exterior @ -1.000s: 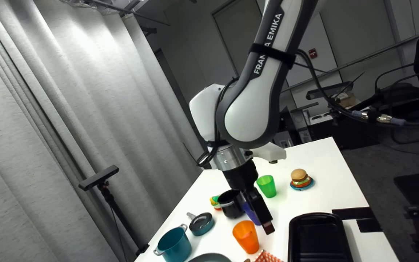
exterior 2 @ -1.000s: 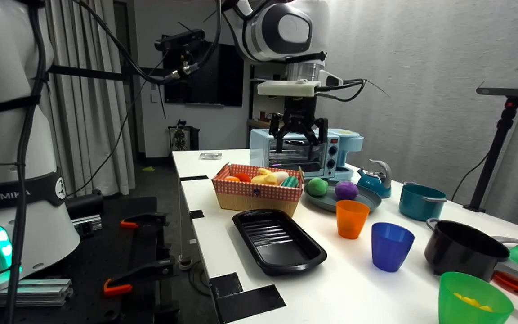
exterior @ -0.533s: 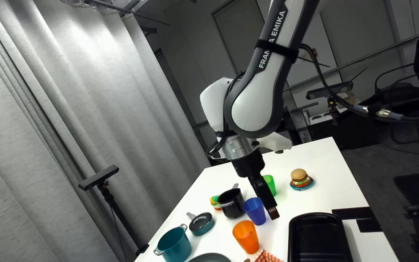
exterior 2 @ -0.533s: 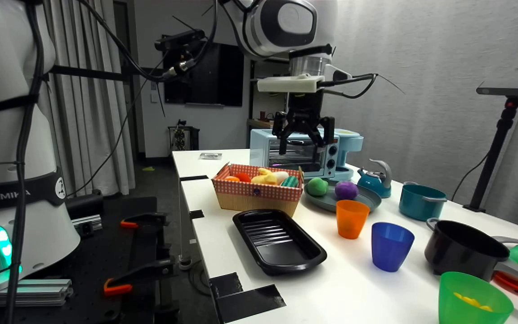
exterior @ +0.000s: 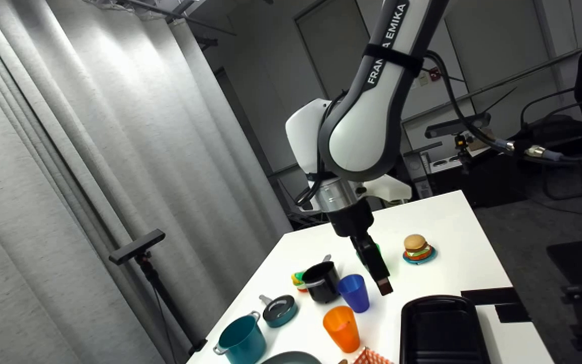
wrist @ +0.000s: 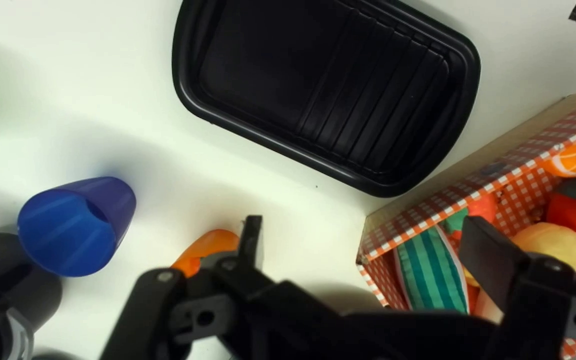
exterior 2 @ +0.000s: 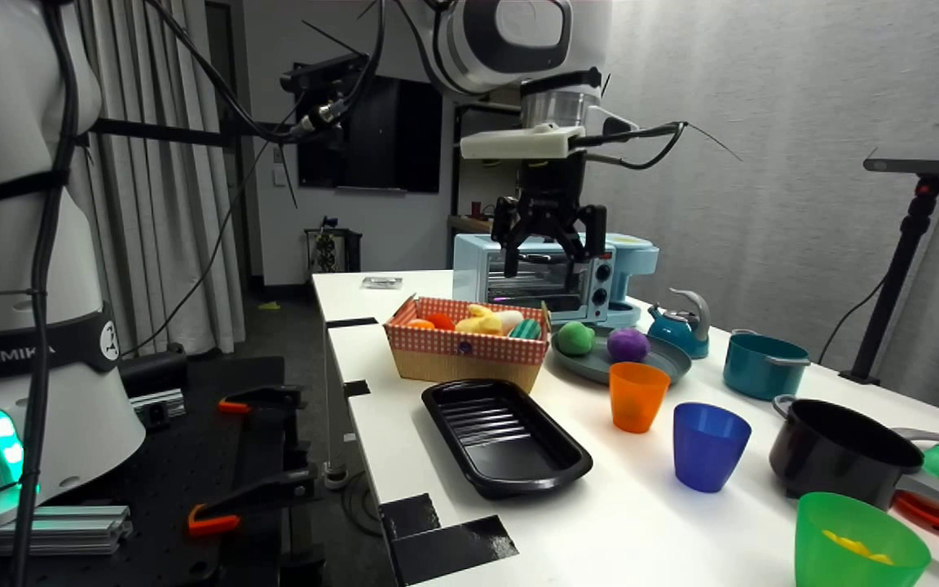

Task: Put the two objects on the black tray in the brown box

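The black tray (exterior 2: 510, 456) lies on the white table with its whole floor bare; it also shows in the wrist view (wrist: 268, 65). The brown box (exterior 2: 461, 359) with red-checked rim stands beside it and holds several soft toys. In it lies a green-striped piece (wrist: 430, 272) that looks like the watermelon slice's rind; its red face is hidden. A pale piece (exterior 2: 507, 319) lies beside it; I cannot tell for sure that it is the pale yellowish object. My gripper (exterior 2: 543, 273) is open and empty, above the table and box; it also shows in the wrist view (wrist: 368, 237).
An orange cup (exterior 2: 637, 399), a blue cup (exterior 2: 710, 448) and a green cup (exterior 2: 861, 542) stand near the tray. A grey plate (exterior 2: 592, 371) with two balls, a black pot (exterior 2: 840, 456), a teal pot (exterior 2: 765, 367) and a light blue toaster oven (exterior 2: 535, 285) stand around. A toy burger (exterior: 416, 247) lies farther off.
My gripper has risen and drifted sideways, away from the orange cup in an exterior view. It stays open. The tray, the box and the toys have not moved.
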Tool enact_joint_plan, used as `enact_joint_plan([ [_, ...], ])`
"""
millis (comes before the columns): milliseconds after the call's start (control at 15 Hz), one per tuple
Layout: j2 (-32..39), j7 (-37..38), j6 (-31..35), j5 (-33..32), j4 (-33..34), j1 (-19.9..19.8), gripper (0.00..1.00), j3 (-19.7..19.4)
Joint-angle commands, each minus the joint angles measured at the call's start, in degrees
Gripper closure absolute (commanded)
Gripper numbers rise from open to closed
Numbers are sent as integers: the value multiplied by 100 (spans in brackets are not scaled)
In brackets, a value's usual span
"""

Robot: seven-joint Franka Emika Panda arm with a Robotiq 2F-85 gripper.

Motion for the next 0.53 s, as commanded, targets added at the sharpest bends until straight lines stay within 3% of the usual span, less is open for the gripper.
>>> enact_joint_plan([
  [0, -7, 5, -15, -1, 3, 2, 0, 1],
  [467, 21, 5, -15, -1, 5, 1, 0, 5],
])
